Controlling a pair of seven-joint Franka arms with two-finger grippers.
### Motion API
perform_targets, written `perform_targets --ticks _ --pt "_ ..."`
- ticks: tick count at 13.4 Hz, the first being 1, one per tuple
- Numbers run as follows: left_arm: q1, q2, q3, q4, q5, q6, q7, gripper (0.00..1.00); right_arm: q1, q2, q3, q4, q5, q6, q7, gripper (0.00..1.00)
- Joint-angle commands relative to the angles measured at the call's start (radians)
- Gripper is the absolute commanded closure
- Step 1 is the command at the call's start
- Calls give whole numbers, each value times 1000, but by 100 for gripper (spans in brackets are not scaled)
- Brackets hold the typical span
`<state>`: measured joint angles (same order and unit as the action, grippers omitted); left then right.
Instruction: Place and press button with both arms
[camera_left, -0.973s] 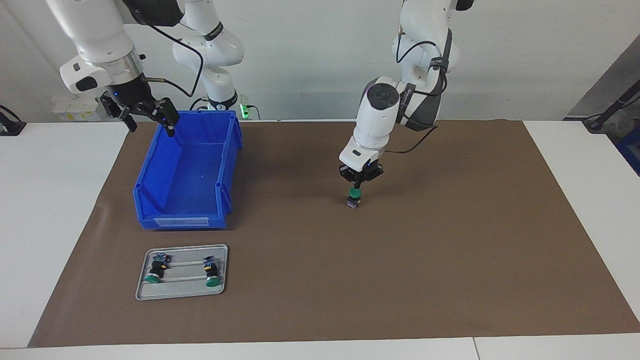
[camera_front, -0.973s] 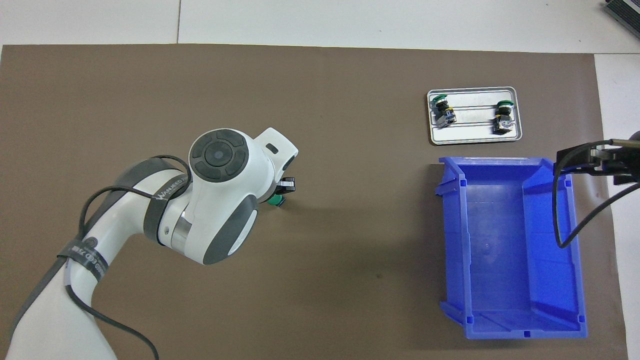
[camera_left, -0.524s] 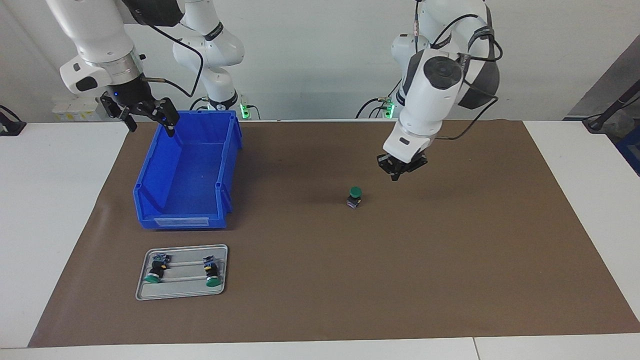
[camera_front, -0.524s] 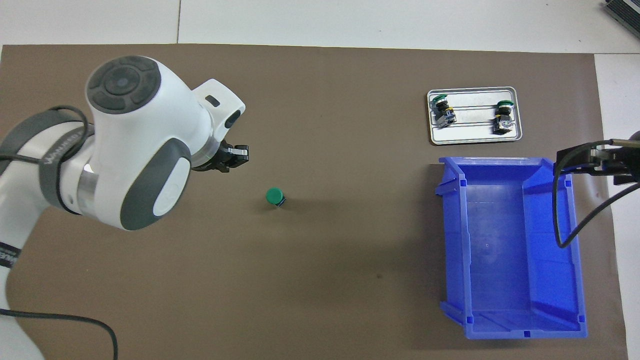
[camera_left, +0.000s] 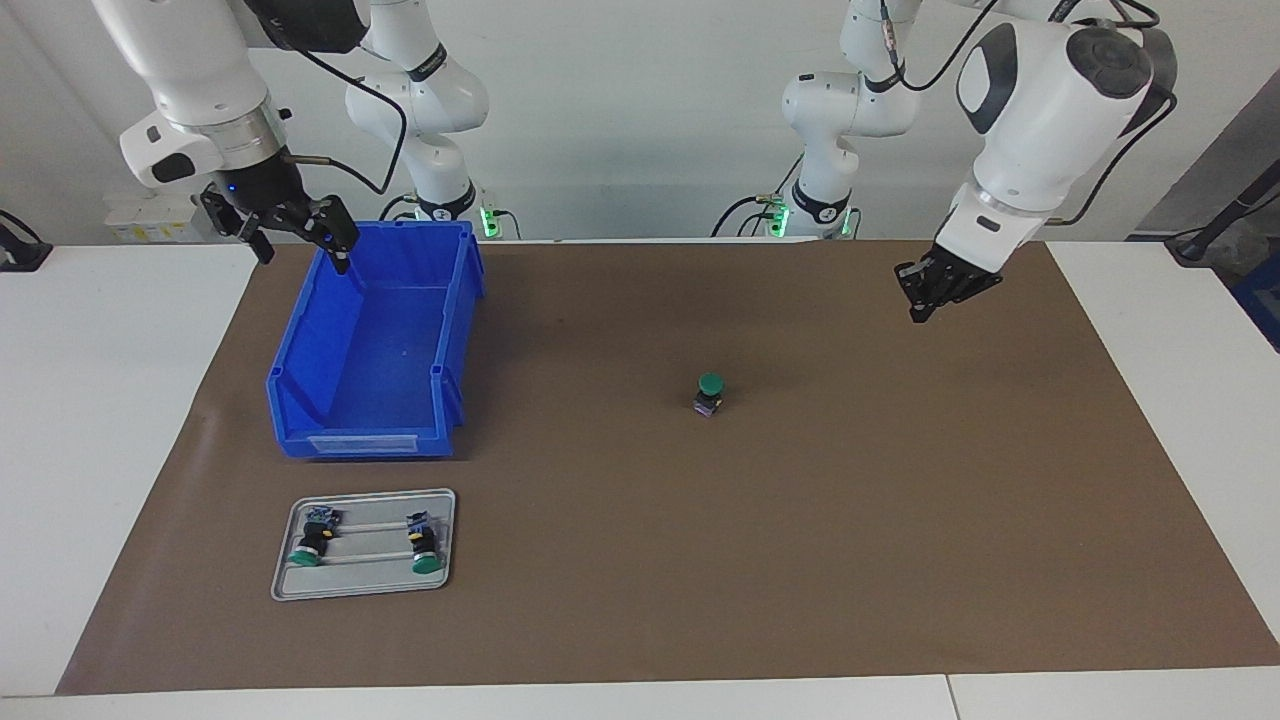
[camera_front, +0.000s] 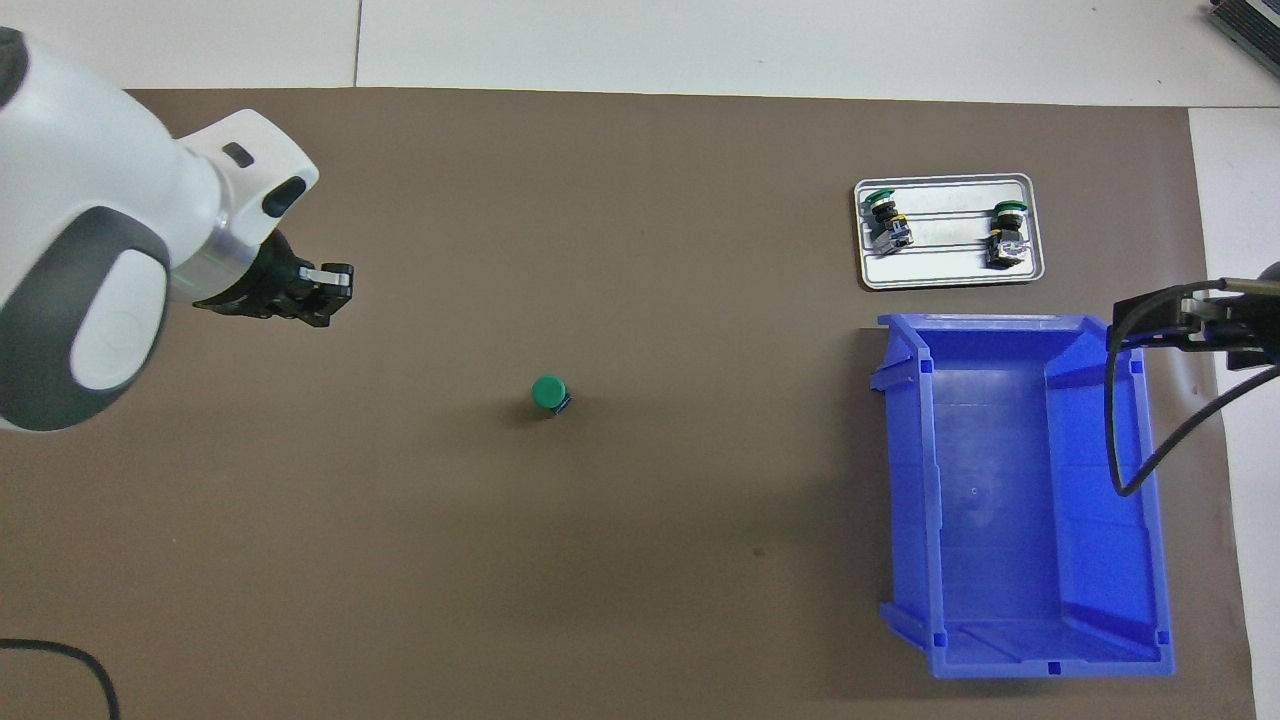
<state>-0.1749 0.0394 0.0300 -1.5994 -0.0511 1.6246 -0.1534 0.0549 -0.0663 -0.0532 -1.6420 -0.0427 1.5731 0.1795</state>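
the left claw (camera_left: 925, 300) has swung off the button (camera_left: 709, 393) toward its own end of the mat (camera_left: 900, 500), fingers together. the button stands upright mid-mat. the right claw (camera_left: 296, 240), spread apart, hangs over the bin (camera_left: 375, 340); two more buttons lie in the tray (camera_left: 365, 590).

The left arm (camera_front: 90, 270) is cut off overhead. The right gripper (camera_front: 1195, 322) beside the bin (camera_front: 1000, 480) shows only partly there

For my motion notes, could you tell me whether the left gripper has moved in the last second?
Yes: the left gripper left the button for its own end of the mat.
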Motion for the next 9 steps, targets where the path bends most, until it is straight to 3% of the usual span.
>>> perform_targets --ticks 1,2,9 --pt "12 -36 -12 -7 14 -16 9 21 -12 -10 6 -10 18 8 -20 0" --pt "12 -44 -12 -7 14 -6 8 0 -12 -10 7 -10 18 8 -20 0" --pt "5 -53 -15 1 88 -16 15 0 -10 -18 7 -9 18 2 -66 0"
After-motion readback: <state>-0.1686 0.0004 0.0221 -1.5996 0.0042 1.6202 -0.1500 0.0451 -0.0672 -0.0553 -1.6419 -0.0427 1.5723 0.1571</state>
